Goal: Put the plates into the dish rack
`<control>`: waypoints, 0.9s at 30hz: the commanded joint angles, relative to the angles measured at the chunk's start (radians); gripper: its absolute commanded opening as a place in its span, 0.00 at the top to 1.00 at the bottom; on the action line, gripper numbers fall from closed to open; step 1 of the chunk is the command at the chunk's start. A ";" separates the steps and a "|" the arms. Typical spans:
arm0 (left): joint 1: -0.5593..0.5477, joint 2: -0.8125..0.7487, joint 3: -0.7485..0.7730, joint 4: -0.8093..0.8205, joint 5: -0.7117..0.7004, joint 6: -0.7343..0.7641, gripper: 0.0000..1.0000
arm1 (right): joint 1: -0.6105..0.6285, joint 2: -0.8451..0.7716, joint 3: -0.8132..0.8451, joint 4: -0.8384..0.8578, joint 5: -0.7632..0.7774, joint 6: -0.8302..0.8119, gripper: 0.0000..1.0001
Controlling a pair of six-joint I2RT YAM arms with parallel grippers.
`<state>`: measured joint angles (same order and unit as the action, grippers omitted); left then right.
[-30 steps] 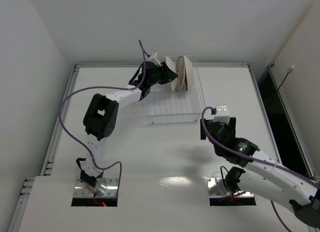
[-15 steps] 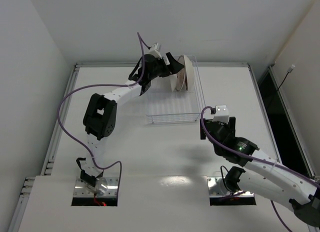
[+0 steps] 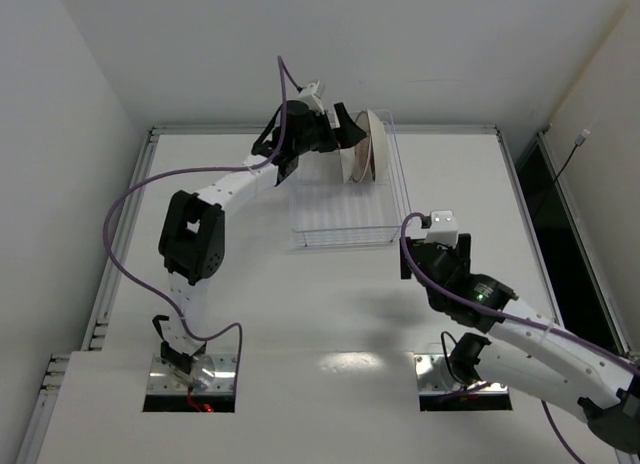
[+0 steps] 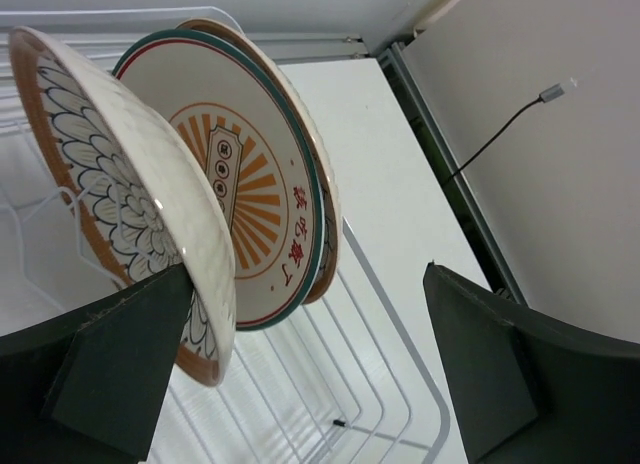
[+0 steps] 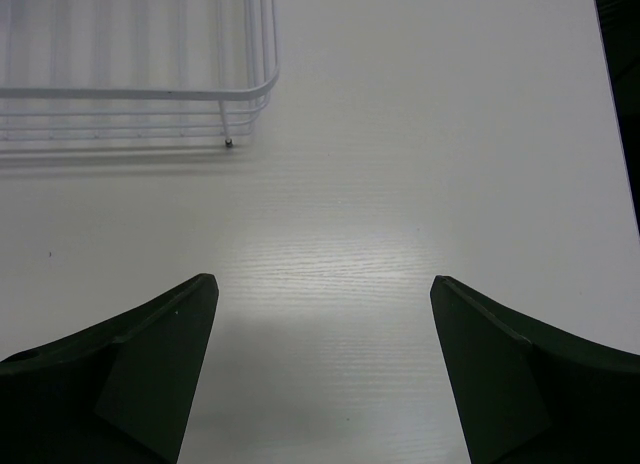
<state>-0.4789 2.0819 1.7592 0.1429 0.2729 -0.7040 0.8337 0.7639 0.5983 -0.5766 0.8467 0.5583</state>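
"Looking from your left wrist, where are the plates?"

"All three stand on edge at the far end of the dish rack [image 3: 345, 234], close one behind the other. The petal plate [image 4: 110, 184] is nearest to me, then the sunburst plate [image 4: 240, 184], then a third plate [image 4: 330, 219] of which I see only the rim. My left pincer [image 4: 308, 284] is spread wide and carries nothing. The lower rim of the petal plate is very near one side of it; whether they touch I cannot tell."

"And the right one?"

"My right pincer [image 5: 322, 284] is also spread and empty, above the bare desk [image 5: 400, 184] near the rack's near corner."

"What asks for care now?"

"I think the loading is nearly finished, so the step is to take the left arm away. I would go straight back and up, with no sideways swing, because the petal plate leans and a small push could tip it."

"Any writing?"

"The sunburst plate has red Chinese characters along one side of its face and a small panel with characters in the centre. They are too tilted for me to read surely. I see no brand."
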 commanded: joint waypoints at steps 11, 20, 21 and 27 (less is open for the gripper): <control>-0.017 -0.456 -0.207 -0.109 -0.287 0.346 0.00 | -0.017 0.115 0.176 0.061 -0.051 0.046 0.23; -0.036 -0.483 -0.256 -0.166 -0.465 0.474 0.00 | -0.177 0.452 0.313 0.135 -0.129 -0.003 0.28; -0.036 -0.483 -0.268 -0.180 -0.480 0.474 0.00 | -0.188 0.453 0.313 0.155 -0.145 -0.015 0.28; -0.036 -0.719 -0.602 -0.013 -0.701 0.439 0.00 | -0.292 0.483 0.302 0.204 -0.238 -0.038 0.31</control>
<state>-0.5076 1.5234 1.2961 0.0124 -0.2859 -0.2676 0.5755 1.2404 0.8806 -0.4465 0.6720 0.5407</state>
